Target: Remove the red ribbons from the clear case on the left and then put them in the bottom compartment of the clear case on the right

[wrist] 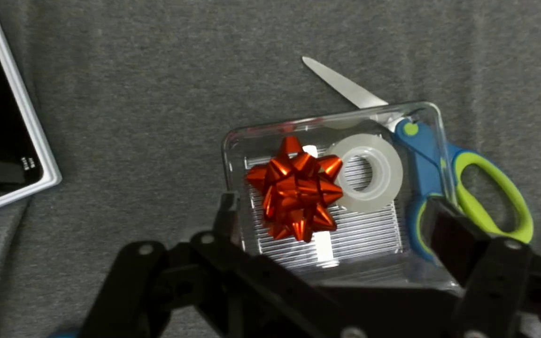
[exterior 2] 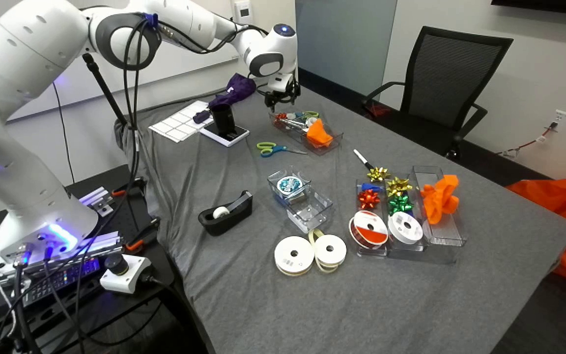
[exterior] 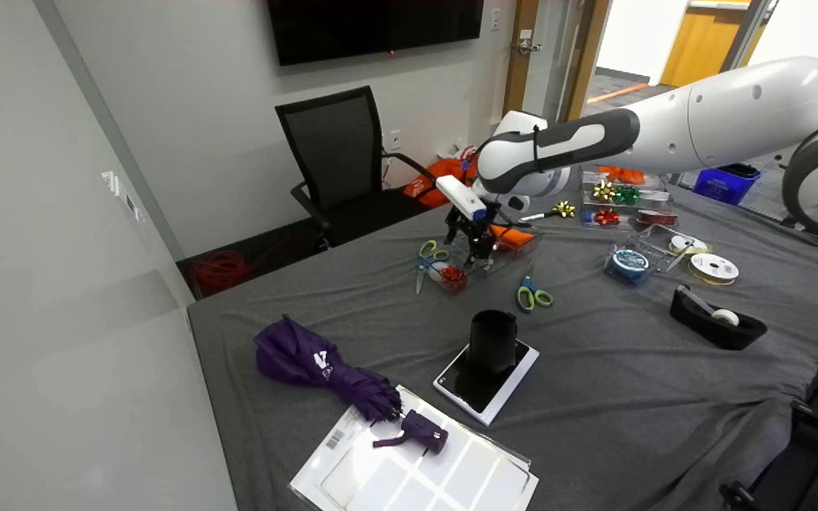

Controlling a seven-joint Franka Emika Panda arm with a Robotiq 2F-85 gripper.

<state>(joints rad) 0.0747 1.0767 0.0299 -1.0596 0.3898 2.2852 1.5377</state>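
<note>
One red bow (wrist: 296, 192) in case (wrist: 369, 234); umbrella (exterior: 348, 380) marked "V".

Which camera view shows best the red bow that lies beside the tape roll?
The wrist view, because there the red bow appears large, from above, with its loops distinct. Both exterior views show it much smaller, with little detail.

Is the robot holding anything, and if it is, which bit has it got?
Nothing is held. The gripper stands open, and the shiny red bow lies in the clear case below it.
</note>
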